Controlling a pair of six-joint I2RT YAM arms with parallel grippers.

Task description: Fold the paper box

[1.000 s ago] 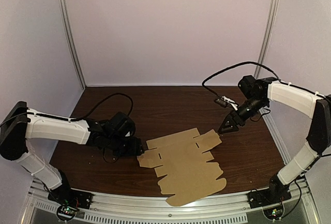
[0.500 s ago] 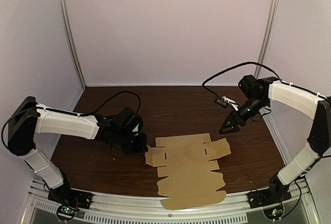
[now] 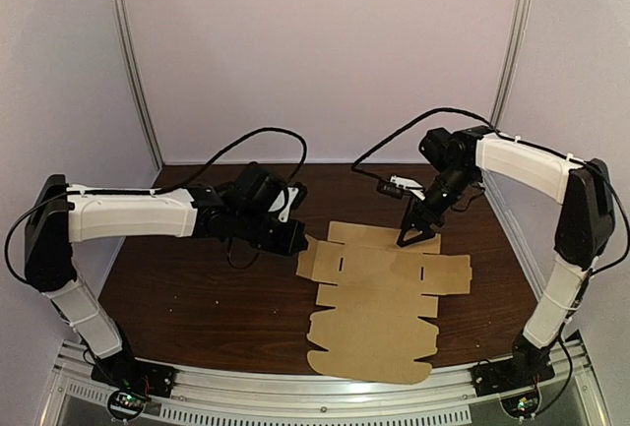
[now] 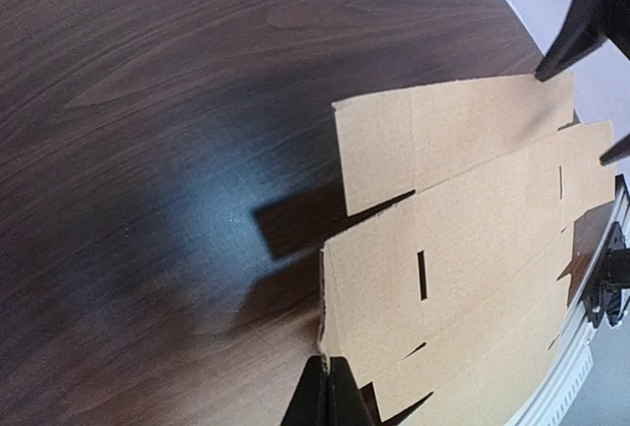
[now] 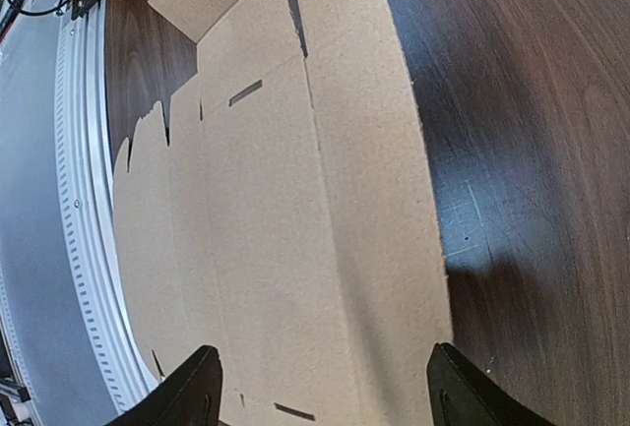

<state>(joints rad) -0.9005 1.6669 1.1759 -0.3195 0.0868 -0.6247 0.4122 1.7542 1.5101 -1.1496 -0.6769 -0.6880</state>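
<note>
Top external: we anchor the paper box (image 3: 384, 288) at nine o'clock, left gripper (image 3: 300, 246) pinching; right gripper (image 3: 415, 237) gapes, empty.

1. We see two arms, the left arm (image 3: 128, 214) and the right arm (image 3: 522, 165), each with smooth white shells over its long links and black joints between them.
2. The wrists are bulky black housings. The left gripper (image 3: 300, 246) and the right gripper (image 3: 408, 239) have black fingers tapering to points.
3. A thin black cable (image 3: 246, 139) arches over the left arm, and a second cable (image 3: 394, 136) over the right.
4. Each arm rises from a black base (image 3: 133, 375).
</note>
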